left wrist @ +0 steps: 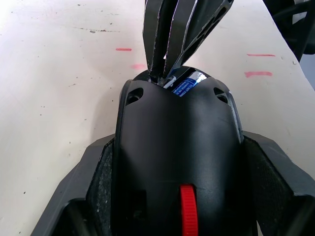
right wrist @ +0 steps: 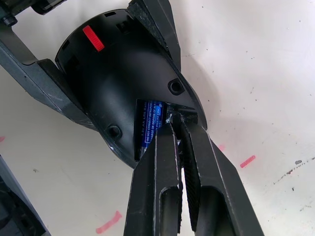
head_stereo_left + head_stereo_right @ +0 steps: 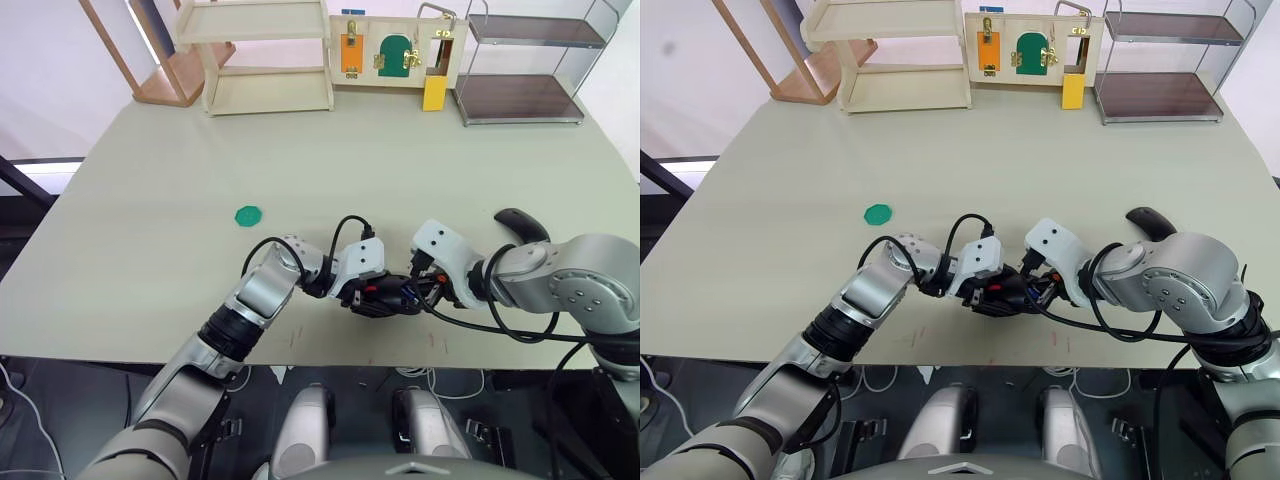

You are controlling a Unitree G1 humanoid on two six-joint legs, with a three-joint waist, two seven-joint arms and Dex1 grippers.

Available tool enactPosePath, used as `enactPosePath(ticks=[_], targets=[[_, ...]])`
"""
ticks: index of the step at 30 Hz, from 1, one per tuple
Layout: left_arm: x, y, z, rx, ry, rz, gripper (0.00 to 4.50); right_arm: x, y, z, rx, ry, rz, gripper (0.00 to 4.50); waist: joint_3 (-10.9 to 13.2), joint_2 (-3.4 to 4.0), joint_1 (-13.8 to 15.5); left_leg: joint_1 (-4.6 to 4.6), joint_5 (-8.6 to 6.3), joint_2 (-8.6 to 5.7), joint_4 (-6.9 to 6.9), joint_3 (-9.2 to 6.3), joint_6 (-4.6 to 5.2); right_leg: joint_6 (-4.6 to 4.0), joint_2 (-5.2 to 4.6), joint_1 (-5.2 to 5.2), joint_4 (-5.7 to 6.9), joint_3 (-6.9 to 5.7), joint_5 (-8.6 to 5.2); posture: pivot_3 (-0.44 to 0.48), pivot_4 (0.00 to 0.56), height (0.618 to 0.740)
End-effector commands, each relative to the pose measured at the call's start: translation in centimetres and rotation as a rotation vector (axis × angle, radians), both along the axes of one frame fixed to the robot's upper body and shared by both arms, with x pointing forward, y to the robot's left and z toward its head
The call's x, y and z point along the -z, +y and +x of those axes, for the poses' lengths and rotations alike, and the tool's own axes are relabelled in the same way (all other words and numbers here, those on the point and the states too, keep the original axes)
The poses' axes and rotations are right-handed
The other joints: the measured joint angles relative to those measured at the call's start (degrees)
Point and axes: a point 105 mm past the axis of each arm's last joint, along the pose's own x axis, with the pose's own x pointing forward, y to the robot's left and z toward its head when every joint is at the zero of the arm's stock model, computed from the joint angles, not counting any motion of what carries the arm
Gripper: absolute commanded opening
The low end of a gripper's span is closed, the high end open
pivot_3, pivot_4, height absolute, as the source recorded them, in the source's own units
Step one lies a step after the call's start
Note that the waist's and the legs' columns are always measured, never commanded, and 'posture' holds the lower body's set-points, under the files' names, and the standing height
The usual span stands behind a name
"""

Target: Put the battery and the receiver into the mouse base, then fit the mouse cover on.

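The mouse base [image 1: 177,137], a black shell with a red wheel, is clamped between the padded fingers [image 1: 275,177] of my left gripper [image 3: 372,296], just above the table's front edge. The blue battery [image 2: 147,125] lies in the hollow at the base's rear end. My right gripper [image 2: 179,120] reaches in from the opposite side, its tips pinched on a tiny dark stub, the receiver [image 2: 181,112], right beside the battery. The mouse cover [image 3: 520,225], a smooth black shell, lies on the table behind my right forearm.
A flat green disc [image 3: 247,215] lies on the table to the left. At the far edge stand a wooden shelf [image 3: 265,55], a latch board [image 3: 390,50] and a metal rack [image 3: 525,70]. Red marks dot the table near the front edge.
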Motion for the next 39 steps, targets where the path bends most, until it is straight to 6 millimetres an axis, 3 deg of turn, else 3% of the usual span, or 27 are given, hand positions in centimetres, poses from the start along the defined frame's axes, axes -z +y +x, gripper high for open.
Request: enactPosePath(ticks=[1,5,6,7,20,24,31,34,37,39], targets=[[1.5,0.1,-1.0,0.034,0.061,0.044,2.93,0.0,-0.8,0.4,0.039,-0.020,-0.026,0.67,0.0,0.00,0.0,0.00,0.00,0.00,0.00,0.00,0.00,0.00,0.00,0.00,0.00,0.00,0.00,0.000,0.150,0.740],[1.5,0.2,-1.1,0.034,0.062,0.043,2.93,0.0,-0.8,0.4,0.038,-0.028,-0.030,2.16,0.0,0.00,0.0,0.00,0.00,0.00,0.01,0.01,0.00,0.00,0.00,0.00,0.00,0.01,0.00,0.000,0.150,0.740],[1.5,0.2,-1.1,0.034,0.062,0.044,2.93,0.0,-0.8,0.4,0.039,-0.028,-0.030,2.83,0.0,0.00,0.0,0.00,0.00,0.00,0.00,0.01,0.00,0.00,0.00,0.00,0.00,0.01,0.00,0.000,0.150,0.740],[1.5,0.2,-1.1,0.034,0.063,0.044,2.93,-0.1,-0.9,0.4,0.039,-0.030,-0.031,3.09,0.0,0.00,-0.1,0.00,0.00,0.00,0.00,0.01,0.00,0.00,0.00,0.00,0.00,0.01,0.00,0.000,0.150,0.740],[1.6,0.3,-1.1,0.035,0.058,0.050,2.93,-2.6,-2.4,-0.4,-0.037,-0.124,0.050,3.09,0.0,0.00,0.1,-0.04,0.00,0.00,0.00,-0.01,0.00,0.01,0.00,0.00,-0.07,-0.02,0.00,0.000,0.150,0.740],[1.6,0.2,-1.0,0.034,0.057,0.049,2.93,-2.5,-2.5,-1.1,-0.099,-0.149,0.111,3.09,0.0,0.00,0.0,-0.01,0.00,0.00,0.01,0.00,0.00,0.01,0.00,0.00,-0.04,0.00,0.00,0.000,0.150,0.740],[1.5,0.1,-1.0,0.031,0.055,0.046,2.93,-2.1,-3.2,-0.4,-0.081,-0.195,0.260,3.09,0.0,-0.01,0.1,-0.02,0.00,0.00,0.14,0.02,0.00,0.02,0.02,0.01,-0.01,0.03,0.00,0.000,0.150,0.740],[1.4,0.1,-0.9,0.030,0.055,0.046,2.93,-1.9,-3.3,-0.4,-0.105,-0.217,0.304,2.30,0.0,0.00,0.1,-0.02,0.00,0.00,0.15,0.03,0.00,0.02,0.03,0.01,0.01,0.04,0.00,0.000,0.150,0.740],[1.4,0.0,-0.9,0.029,0.054,0.044,2.93,-1.5,-3.2,-0.5,-0.130,-0.229,0.345,0.78,0.0,0.00,0.1,-0.01,0.00,-0.01,0.15,0.02,0.00,0.02,0.04,0.01,0.02,0.03,0.00,0.000,0.150,0.740],[1.4,0.0,-0.9,0.029,0.054,0.043,2.93,-1.3,-3.1,-0.4,-0.139,-0.243,0.357,0.08,0.0,0.00,0.1,0.00,0.00,-0.01,0.17,0.02,0.00,0.02,0.04,0.02,0.04,0.03,0.00,0.000,0.150,0.740]])
